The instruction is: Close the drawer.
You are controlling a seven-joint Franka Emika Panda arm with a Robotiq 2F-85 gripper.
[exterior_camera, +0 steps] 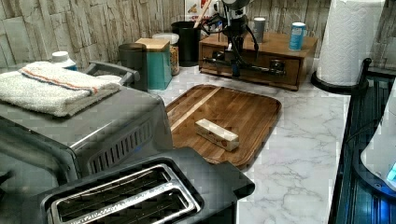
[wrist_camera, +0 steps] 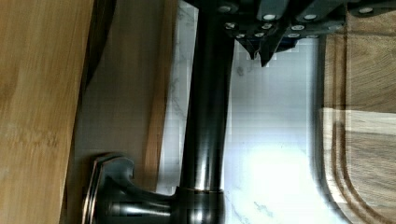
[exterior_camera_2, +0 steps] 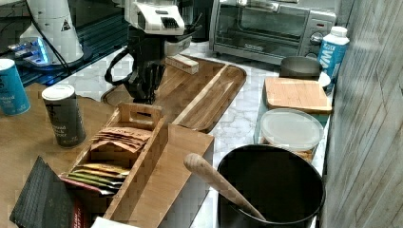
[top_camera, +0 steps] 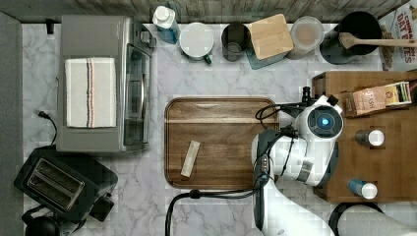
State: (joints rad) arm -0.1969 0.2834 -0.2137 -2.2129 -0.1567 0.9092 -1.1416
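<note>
We found the drawer [exterior_camera: 280,74] set in the front of the low wooden cabinet [exterior_camera: 275,44] at the far end of the counter [exterior_camera: 299,140] in the left view, which is the top view's right. Its long black bar handle [exterior_camera: 261,69] ran across the front. From the wrist view the drawer front [wrist_camera: 126,93] looked almost home, with a dark gap left under the cabinet top, so we judged the closing to be nearly done but not finished.

The gripper [wrist_camera: 264,51] hung on the counter side of the handle [wrist_camera: 208,116], just beside the bar and not around it. The fingers [wrist_camera: 275,35] looked drawn together on nothing. We took that for a pushing pose: clenched fingers make a stiff block, and standing outside the bar lets the arm [top_camera: 314,132] press the drawer inward. The right view showed the gripper [exterior_camera_2: 145,92] pointing straight down between the cabinet and the wooden tray [exterior_camera_2: 204,90], low enough to meet the bar.

As for writing, we could read "OAT" on the packet [top_camera: 401,29] at the top view's far right corner. The labels on the two tins [exterior_camera_2: 62,114] on the cabinet top, on the tea sachets in their caddy [exterior_camera_2: 119,152] and on the blue bottle [exterior_camera_2: 332,50] were too small for us to read.
</note>
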